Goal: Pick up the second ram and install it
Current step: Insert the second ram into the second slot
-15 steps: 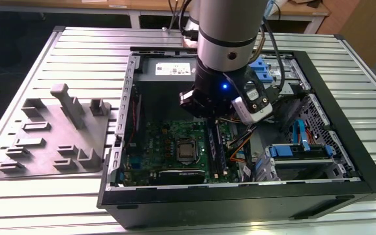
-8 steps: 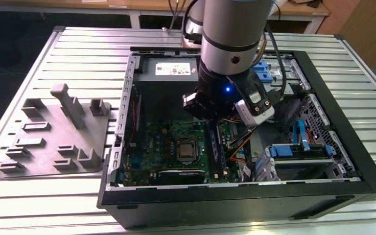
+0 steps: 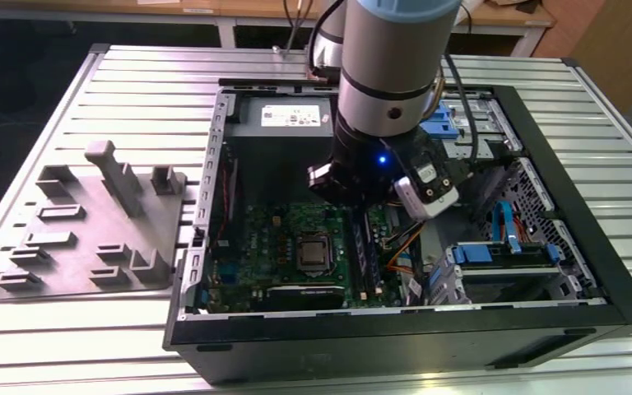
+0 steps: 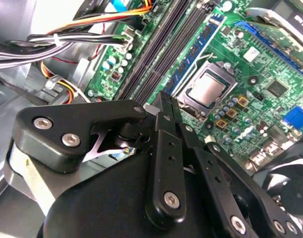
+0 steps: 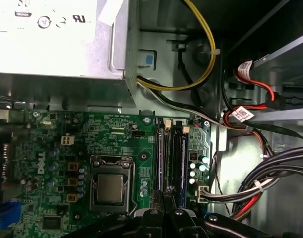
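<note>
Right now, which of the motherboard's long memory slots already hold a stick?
The slot nearest the processor: a bluish stick sits in it; a second bluish stick sits in a slot farther from the processor.

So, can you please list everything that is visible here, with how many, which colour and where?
table: one, silver slatted metal, under everything
computer case: one, black, open, on the table
fixture: one, grey, on the table at the exterior view's left of the case
motherboard: one, green, inside the case
processor: one, silver, in its socket
memory sticks: two seen, blue-green, in slots beside the processor
power supply: one, grey metal, next to the motherboard
cables: several, black, red, yellow, near the slots
drive brackets: blue, exterior view's right part of the case
arm: one, grey, over the case
gripper: one, black, shut, above the memory slots
</note>
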### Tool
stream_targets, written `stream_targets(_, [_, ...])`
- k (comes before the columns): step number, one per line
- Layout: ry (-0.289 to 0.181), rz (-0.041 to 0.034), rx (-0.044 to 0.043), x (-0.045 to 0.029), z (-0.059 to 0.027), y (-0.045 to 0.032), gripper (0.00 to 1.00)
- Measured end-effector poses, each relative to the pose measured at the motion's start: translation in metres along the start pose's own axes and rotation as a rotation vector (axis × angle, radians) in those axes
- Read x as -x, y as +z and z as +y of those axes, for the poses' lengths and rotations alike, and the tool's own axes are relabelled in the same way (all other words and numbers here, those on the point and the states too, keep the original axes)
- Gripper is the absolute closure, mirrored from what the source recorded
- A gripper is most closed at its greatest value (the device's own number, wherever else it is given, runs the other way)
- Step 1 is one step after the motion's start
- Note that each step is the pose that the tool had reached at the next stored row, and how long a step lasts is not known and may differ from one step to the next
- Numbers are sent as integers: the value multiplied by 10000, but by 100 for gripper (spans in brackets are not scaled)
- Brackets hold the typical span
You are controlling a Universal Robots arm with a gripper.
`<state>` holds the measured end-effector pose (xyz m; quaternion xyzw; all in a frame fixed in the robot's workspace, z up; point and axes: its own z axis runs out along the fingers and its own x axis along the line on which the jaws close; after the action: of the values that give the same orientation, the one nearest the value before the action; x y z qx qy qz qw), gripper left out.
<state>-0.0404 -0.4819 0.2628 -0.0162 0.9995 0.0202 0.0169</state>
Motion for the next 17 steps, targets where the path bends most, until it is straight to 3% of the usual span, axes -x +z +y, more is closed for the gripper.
stream_targets(9, [59,-3,-3,2,-6,132,89])
stream_targets(17, [224,-8,-3,11,-9,161,89])
